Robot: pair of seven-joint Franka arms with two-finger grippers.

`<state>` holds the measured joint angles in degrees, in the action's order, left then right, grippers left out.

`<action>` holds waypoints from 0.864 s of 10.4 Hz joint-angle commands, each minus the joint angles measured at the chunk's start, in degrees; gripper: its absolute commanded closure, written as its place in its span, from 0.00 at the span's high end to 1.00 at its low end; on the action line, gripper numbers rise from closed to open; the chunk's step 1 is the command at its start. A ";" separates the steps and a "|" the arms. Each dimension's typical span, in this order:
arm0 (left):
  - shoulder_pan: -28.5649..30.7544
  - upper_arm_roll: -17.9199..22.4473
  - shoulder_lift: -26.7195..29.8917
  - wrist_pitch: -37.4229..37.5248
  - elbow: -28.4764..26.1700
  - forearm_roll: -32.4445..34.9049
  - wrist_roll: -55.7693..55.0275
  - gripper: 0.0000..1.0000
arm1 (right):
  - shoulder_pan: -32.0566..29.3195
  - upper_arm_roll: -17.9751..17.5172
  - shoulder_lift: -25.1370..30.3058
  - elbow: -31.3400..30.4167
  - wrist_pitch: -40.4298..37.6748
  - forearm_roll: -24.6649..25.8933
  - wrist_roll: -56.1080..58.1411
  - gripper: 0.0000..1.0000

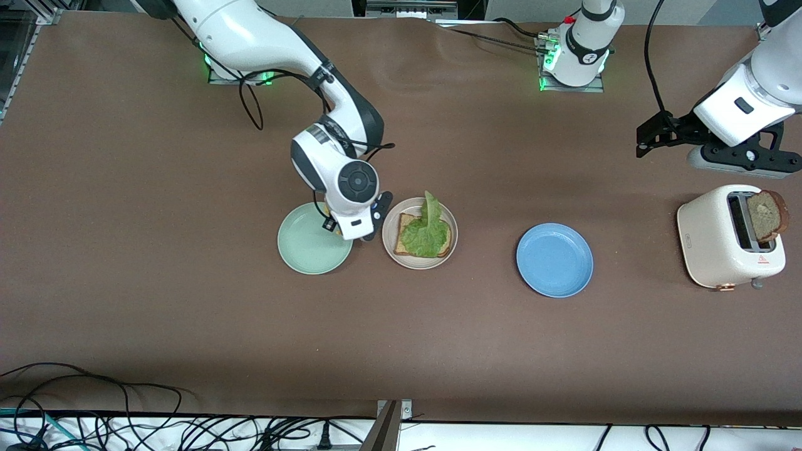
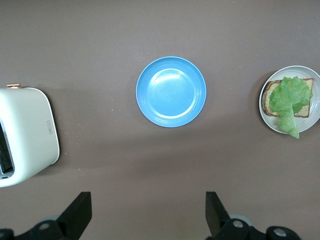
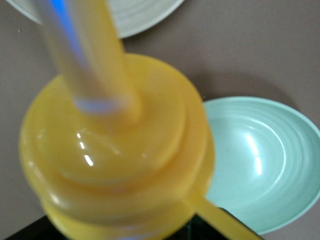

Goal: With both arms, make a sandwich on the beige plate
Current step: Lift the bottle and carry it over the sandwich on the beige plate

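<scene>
Right hand: hovering mid-frame between round mint green plate and round beige matte plate, gripping a rounded yellow plastic object.
Risk: it could be clipping the ruffled green lettuce leaf off the open sandwich.
Left hand: hanging spread wide, empty, above the brown tabletop.

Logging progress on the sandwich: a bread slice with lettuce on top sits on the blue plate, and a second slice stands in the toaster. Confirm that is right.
One thing is wrong. The front view shows the bread slice with lettuce sitting on the beige plate, not the blue plate, which holds nothing. The second slice does stand in the toaster.
</scene>
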<state>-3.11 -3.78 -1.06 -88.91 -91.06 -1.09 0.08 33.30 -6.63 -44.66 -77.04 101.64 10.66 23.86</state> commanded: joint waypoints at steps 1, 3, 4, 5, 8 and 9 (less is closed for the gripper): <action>-0.06 -0.08 -0.34 0.40 1.15 1.44 -0.87 1.00 | 4.22 2.75 -5.60 8.38 -5.12 1.02 0.31 0.00; -0.14 -0.08 -0.34 0.40 1.15 1.44 -0.96 1.00 | 6.59 4.07 -8.68 12.43 -7.94 1.37 2.84 0.00; -0.06 -0.08 -0.34 0.40 1.15 1.44 -0.87 1.00 | 7.47 4.86 -9.04 12.53 -8.29 1.46 4.95 0.00; -0.14 -0.08 -0.34 0.40 1.15 1.44 -0.96 1.00 | 8.87 6.35 -10.17 13.66 -9.78 1.46 6.53 0.00; -0.14 -0.08 -0.34 0.40 1.15 1.44 -0.96 1.00 | 10.29 7.24 -12.91 16.93 -13.48 1.46 11.64 0.00; -0.06 -0.08 -0.34 0.40 1.15 1.44 -0.96 1.00 | 10.56 7.33 -13.34 17.01 -13.57 1.46 12.17 0.00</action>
<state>-3.09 -3.77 -1.07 -88.91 -91.06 -1.09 -0.11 43.03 -0.01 -55.98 -63.56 90.53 11.21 33.81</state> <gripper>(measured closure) 0.000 0.630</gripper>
